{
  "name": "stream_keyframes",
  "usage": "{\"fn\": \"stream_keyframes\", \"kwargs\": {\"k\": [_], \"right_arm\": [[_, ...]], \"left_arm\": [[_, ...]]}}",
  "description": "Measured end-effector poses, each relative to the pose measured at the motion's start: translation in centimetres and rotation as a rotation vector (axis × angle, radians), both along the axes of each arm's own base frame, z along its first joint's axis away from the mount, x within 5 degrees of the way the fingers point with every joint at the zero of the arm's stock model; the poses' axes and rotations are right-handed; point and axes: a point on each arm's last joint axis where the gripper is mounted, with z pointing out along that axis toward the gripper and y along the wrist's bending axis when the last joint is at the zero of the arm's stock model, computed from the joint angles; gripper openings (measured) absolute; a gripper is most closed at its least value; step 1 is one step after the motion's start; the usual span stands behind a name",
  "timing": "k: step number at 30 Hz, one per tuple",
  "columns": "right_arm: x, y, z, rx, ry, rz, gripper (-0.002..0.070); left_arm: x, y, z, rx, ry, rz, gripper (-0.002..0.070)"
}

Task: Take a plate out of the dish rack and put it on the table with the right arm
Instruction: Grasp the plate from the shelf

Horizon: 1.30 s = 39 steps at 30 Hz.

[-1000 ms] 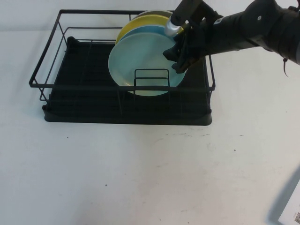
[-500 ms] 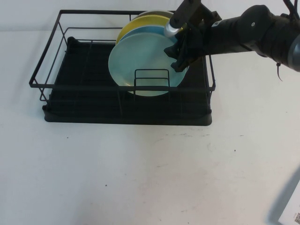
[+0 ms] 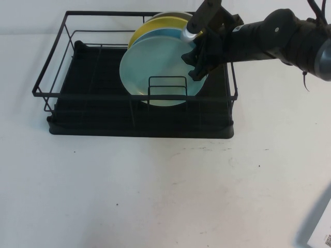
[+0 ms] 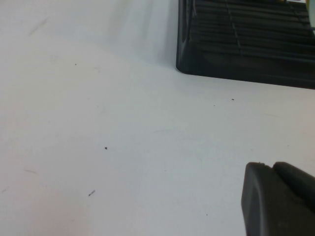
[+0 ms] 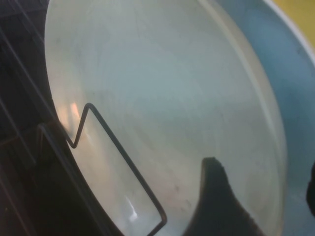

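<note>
The pale mint-green plate [image 3: 155,67] stands on edge in the black wire dish rack [image 3: 139,126], behind the small wire divider [image 3: 167,85]. A sky-blue plate [image 3: 161,35] and a yellow plate [image 3: 155,23] stand behind it. My right gripper [image 3: 195,66] is at the mint plate's right edge and open. In the right wrist view, one finger [image 5: 214,196] lies over the plate's face [image 5: 162,83] and the other shows past its rim, so the gripper [image 5: 263,172] straddles the rim. My left gripper [image 4: 270,166] is shut, low over the white table [image 4: 123,123].
The rack's left half [image 3: 93,77] holds no dishes. The rack's corner shows in the left wrist view [image 4: 246,49]. The white table [image 3: 155,191] stretches in front of the rack. A pale object with a dark shadow [image 3: 320,235] sits at the front right corner.
My right arm has shifted slightly and its gripper has settled a little lower at the mint plate's right edge. The plates have not moved.
</note>
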Motion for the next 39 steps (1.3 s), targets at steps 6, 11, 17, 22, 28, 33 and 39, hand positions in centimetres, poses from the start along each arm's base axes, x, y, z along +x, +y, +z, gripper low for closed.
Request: {"fn": "stream_keyframes", "kwargs": {"k": [6, 11, 17, 22, 28, 33, 39], "right_arm": [[0.2, 0.1, -0.5, 0.003, 0.008, -0.006, 0.0349], [0.5, 0.2, -1.2, 0.002, 0.012, -0.013, 0.0349], [0.6, 0.2, -1.2, 0.005, 0.011, -0.018, 0.032], [0.7, 0.2, -1.2, 0.006, 0.007, -0.02, 0.0243], [0.7, 0.2, -1.2, 0.007, 0.004, -0.023, 0.0116], [0.7, 0.1, -1.2, -0.001, -0.005, -0.02, 0.0043], [0.7, 0.1, -1.2, -0.003, -0.006, -0.019, 0.0043]], "left_arm": [[0.0, 0.0, 0.0, 0.0, 0.0, 0.0, -0.0004], [0.0, 0.0, 0.0, 0.0, 0.0, 0.0, -0.0004], [0.0, 0.0, 0.0, 0.0, 0.0, 0.0, -0.0004], [0.0, 0.0, 0.0, 0.0, 0.0, 0.0, -0.0004], [0.0, 0.0, 0.0, 0.0, 0.0, 0.0, -0.0004], [0.0, 0.0, 0.0, 0.0, 0.0, 0.0, -0.0004], [0.0, 0.0, 0.0, 0.0, 0.0, 0.0, -0.0004]]}}
